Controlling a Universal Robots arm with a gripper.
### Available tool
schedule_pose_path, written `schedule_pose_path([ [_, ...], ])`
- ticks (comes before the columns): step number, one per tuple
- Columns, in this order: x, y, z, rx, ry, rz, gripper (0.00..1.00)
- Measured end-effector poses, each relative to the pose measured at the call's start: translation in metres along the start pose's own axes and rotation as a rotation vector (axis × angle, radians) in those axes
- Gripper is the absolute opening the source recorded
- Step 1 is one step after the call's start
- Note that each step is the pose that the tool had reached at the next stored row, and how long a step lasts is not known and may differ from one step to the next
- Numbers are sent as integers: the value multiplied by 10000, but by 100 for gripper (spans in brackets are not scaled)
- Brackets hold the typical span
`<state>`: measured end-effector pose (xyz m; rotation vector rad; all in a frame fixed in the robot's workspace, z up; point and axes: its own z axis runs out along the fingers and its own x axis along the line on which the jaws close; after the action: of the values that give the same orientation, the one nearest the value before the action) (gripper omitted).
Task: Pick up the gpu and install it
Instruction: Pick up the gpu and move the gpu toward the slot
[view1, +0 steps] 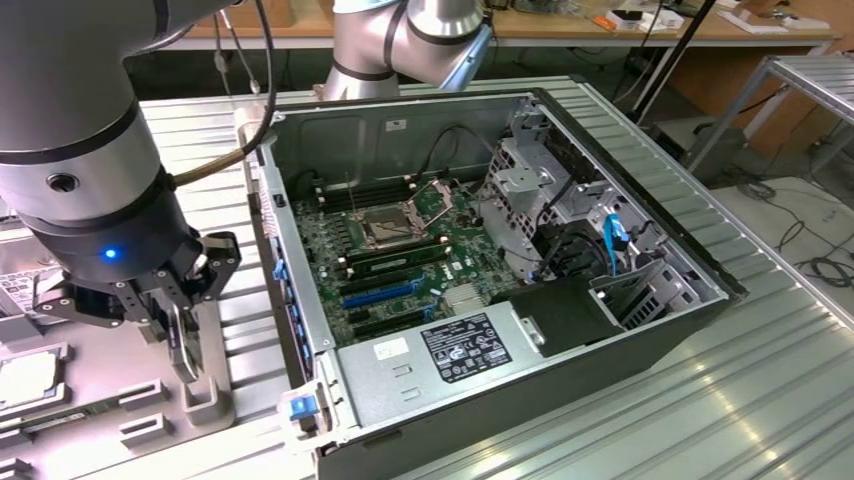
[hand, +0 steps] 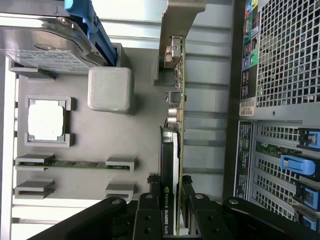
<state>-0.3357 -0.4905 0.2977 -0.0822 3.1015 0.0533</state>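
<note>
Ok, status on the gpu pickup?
Fingers shut on gpu, one each side. It stands on edge at the tray. Open case alongside; nothing seen between them.

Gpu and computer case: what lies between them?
A bare strip of ribbed table separates the gpu from the case, in the wrist view.

You're in a robotics lab: a robot arm (view1: 80, 150), its end effector (hand: 170, 180) clamping the gpu (hand: 169, 150), stands at a metal bench (view1: 747, 380) carrying an open computer case (view1: 400, 125) and a parts fixture (view1: 107, 400). Behind it you see a cluttered wooden table (view1: 561, 28) and floor cables (view1: 821, 268).
</note>
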Motion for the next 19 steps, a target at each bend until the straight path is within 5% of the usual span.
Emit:
schedule_pose_path([
  [11,-11,9,-264,1,1,54,27],
  [19,-22,18,-545,3,-2,119,27],
])
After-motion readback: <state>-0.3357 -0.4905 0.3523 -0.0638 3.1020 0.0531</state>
